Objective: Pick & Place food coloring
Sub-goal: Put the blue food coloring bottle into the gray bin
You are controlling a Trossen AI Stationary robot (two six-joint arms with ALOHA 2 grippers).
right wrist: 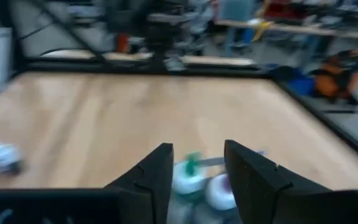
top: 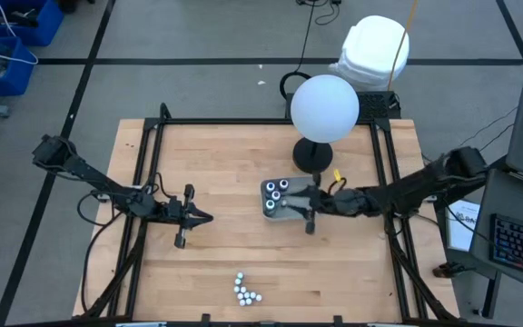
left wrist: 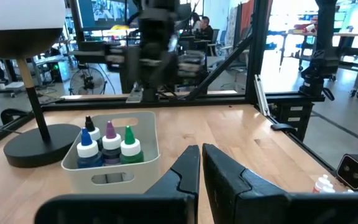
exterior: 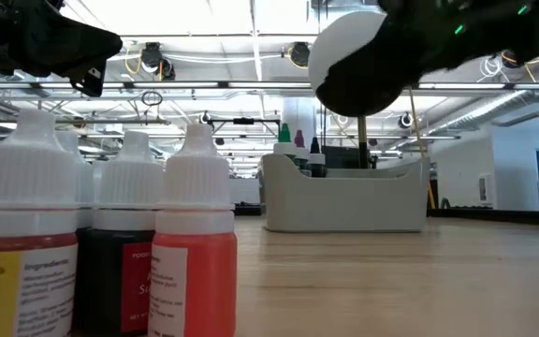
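Note:
Several little food coloring bottles with white caps stand in a cluster near the table's near edge; in the low view they are close up, with yellow, dark and red labels. Four more bottles, tipped blue, purple, green and black, stand upright in the pale tray at mid-table. My right gripper hovers open over the tray, and the green and purple bottle tops show below its fingers. My left gripper is shut, above bare table to the left of the tray, pointing toward it.
A lamp with a white globe stands on a round black base just behind the tray. A black metal frame runs around the wooden table. Bare wood lies between the tray and the bottle cluster.

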